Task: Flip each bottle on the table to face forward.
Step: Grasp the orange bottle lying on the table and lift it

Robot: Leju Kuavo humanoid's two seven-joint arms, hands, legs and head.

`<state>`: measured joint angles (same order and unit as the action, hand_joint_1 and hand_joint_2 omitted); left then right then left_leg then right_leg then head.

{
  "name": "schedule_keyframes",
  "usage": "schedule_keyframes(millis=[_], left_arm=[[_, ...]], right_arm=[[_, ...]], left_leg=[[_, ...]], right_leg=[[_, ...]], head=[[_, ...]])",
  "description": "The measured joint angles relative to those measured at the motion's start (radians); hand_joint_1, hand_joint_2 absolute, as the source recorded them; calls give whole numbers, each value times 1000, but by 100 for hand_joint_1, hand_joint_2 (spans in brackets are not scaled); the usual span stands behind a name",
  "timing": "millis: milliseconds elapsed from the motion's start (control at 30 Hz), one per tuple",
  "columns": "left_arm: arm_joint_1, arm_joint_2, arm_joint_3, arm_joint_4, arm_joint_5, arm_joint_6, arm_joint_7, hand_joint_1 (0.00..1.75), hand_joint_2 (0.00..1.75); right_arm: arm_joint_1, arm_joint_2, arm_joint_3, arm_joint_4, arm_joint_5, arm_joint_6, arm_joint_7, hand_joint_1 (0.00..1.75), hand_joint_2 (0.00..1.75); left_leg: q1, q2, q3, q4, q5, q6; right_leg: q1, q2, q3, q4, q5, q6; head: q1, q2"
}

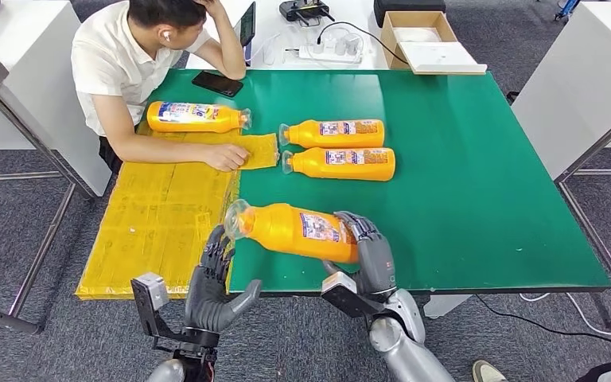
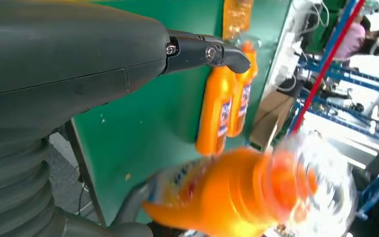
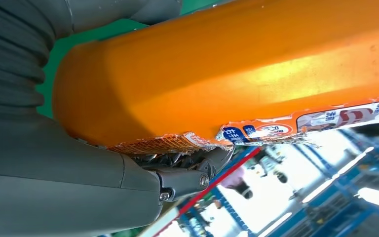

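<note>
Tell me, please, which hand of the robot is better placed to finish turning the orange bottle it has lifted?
The right hand. It already grips the base end of the lifted bottle above the green table. The left hand hangs open below the clear cap end, holding nothing, so it could probably only support.

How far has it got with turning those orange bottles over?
Two bottles lie side by side mid-table with labels up, so they look done. The right hand grips a third bottle by its base near the table's front edge, cap end raised, while the left hand waits open under the cap. A fourth bottle lies by the seated person's arm; whether it needs flipping is unclear.
</note>
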<state>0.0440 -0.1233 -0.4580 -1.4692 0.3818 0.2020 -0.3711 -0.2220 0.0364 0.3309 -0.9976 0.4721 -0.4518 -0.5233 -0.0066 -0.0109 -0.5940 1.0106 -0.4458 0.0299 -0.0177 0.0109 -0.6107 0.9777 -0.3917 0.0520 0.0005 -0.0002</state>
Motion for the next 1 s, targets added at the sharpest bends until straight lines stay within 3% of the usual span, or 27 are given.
schedule_keyframes(millis=[267, 467, 733, 767, 867, 900, 1000], left_arm=[[-1, 3, -28, -20, -159, -24, -57, 0, 175], [-17, -15, -22, -11, -29, -65, -5, 0, 175], [-33, -31, -4, 18, 139, -135, 35, 0, 175], [-33, -31, -1, 21, 146, -139, 35, 17, 175], [-34, -33, 6, 26, 160, -148, 37, 148, 175], [-34, -34, 8, 27, 166, -150, 36, 175, 175], [-34, -38, 12, 27, 186, -152, 25, 175, 175]], right_arm=[[1, 55, 89, 25, -8, 104, -26, 175, 175], [0, 110, 177, 51, -30, 132, -49, 175, 175], [-11, 136, 251, 58, -82, 147, -80, 175, 175], [-13, 138, 255, 59, -87, 147, -81, 175, 175], [-18, 139, 265, 62, -95, 148, -85, 175, 175], [-20, 139, 268, 63, -98, 148, -86, 163, 175], [-29, 139, 278, 70, -107, 154, -85, 41, 175]], left_leg=[[1, 0, 0, 0, 0, 0], [1, 0, 0, 0, 0, 0], [1, 0, -1, 0, 0, 0], [1, 0, -1, 0, 0, 0], [1, 0, -1, 0, 0, 0], [1, 0, -1, 0, 0, 0], [1, 0, -1, 0, 0, 0]], right_leg=[[1, 0, -1, 0, 0, 0], [1, 0, -1, 1, 0, 0], [0, 0, -1, 0, 0, 0], [0, 0, -1, 0, 0, 0], [0, 0, -2, 0, 0, 0], [0, 0, -2, 0, 0, 0], [0, 0, -2, 0, 0, 0]], head=[[0, 0], [0, 0], [0, 0], [0, 0], [0, 0], [0, 0], [0, 0]])
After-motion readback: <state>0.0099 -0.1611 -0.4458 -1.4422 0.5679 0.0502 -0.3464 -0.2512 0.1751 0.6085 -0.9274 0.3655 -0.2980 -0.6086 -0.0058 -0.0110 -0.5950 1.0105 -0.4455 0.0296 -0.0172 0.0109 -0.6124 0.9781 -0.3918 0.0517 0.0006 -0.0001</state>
